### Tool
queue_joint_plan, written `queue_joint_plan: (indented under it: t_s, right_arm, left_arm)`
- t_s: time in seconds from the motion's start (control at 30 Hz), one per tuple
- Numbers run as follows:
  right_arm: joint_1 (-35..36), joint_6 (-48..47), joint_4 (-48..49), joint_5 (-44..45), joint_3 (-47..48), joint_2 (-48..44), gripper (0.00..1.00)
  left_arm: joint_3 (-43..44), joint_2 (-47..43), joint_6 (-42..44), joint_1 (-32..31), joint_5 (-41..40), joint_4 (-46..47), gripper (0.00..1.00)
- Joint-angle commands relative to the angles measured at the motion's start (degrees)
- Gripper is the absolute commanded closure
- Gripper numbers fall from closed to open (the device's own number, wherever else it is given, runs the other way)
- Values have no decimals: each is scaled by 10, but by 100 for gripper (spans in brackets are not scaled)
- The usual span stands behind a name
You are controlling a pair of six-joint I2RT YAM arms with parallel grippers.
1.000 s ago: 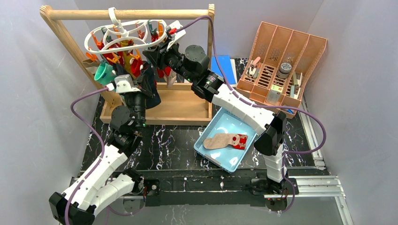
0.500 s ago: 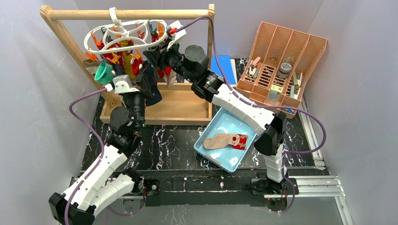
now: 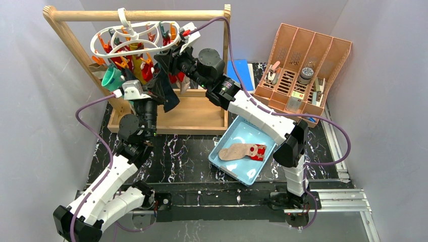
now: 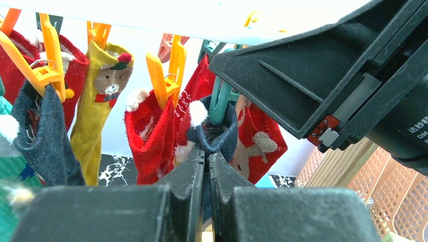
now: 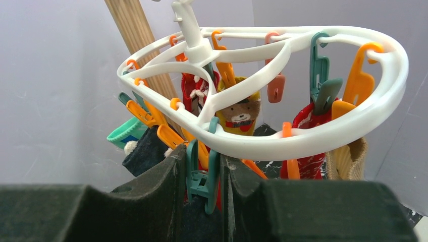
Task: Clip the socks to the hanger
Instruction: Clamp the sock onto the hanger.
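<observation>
Left wrist view: the left gripper (image 4: pixel 206 157), closed, pinches the navy sock (image 4: pixel 224 136) just beneath a teal clip (image 4: pixel 220 101); the right gripper (image 5: pixel 203 160) squeezes that clip, hanging from the white hanger (image 5: pixel 303 143).

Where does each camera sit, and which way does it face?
Top external: above and behind the bases, looking down at the wooden rail and hanger; both arms show.
Left wrist: on the left gripper, looking up past its jaws, shut on a navy sock.
Right wrist: on the right gripper, jaws squeezing a teal clip, facing the hanger's ring.
Both wrist views share the mustard bear sock.
</observation>
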Motion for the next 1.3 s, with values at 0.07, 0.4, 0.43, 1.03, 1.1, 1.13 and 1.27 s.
queue_joint_plan:
  t_s: [0.07, 0.4, 0.43, 1.03, 1.1, 1.13, 1.27]
  right_arm:
    - [4, 8, -2, 6, 25, -7, 99]
    - [4, 10, -4, 6, 22, -3, 99]
    - [4, 11, -4, 5, 23, -3, 99]
    - [5, 14, -15, -5, 20, -14, 71]
    - [5, 14, -14, -7, 17, -18, 61]
    - [5, 15, -14, -8, 14, -21, 56]
    - [5, 17, -10, -18, 4, -34, 44]
  left_arm:
    - [29, -2, -2, 4, 2, 37, 100]
    - [32, -4, 0, 4, -2, 34, 100]
    - [35, -2, -2, 4, -6, 30, 100]
    - [33, -9, 1, 4, -1, 19, 100]
    - [33, -10, 2, 4, -2, 16, 100]
    - [33, -11, 2, 4, -1, 14, 100]
    - [32, -15, 3, 4, 0, 6, 95]
